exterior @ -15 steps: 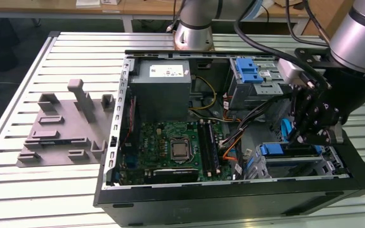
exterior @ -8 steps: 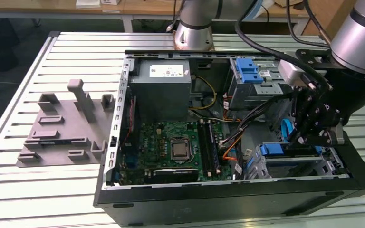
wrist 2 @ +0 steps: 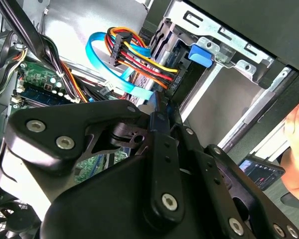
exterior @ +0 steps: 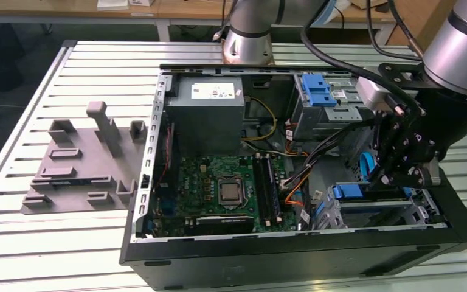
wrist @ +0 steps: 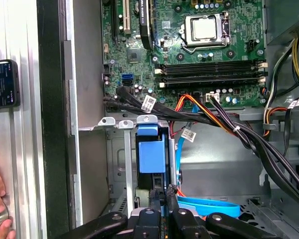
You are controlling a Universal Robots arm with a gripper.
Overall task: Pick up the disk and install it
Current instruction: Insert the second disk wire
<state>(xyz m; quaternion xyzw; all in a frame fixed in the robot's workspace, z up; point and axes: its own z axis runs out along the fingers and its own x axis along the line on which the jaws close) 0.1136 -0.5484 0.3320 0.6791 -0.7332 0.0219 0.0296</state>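
Hovering inside the open computer case (exterior: 298,243), at about four o'clock in the exterior view, the gripper (exterior: 404,176) sat just above the drive cage (exterior: 379,210).

The second wrist view showed its fingers (wrist 2: 159,119) pressed together, nothing visibly between them.

The first wrist view had the disk (wrist: 150,154), by its blue caddy, apparently seated in the cage at six o'clock. Installation looked near done; whether it had fully latched I could not tell.
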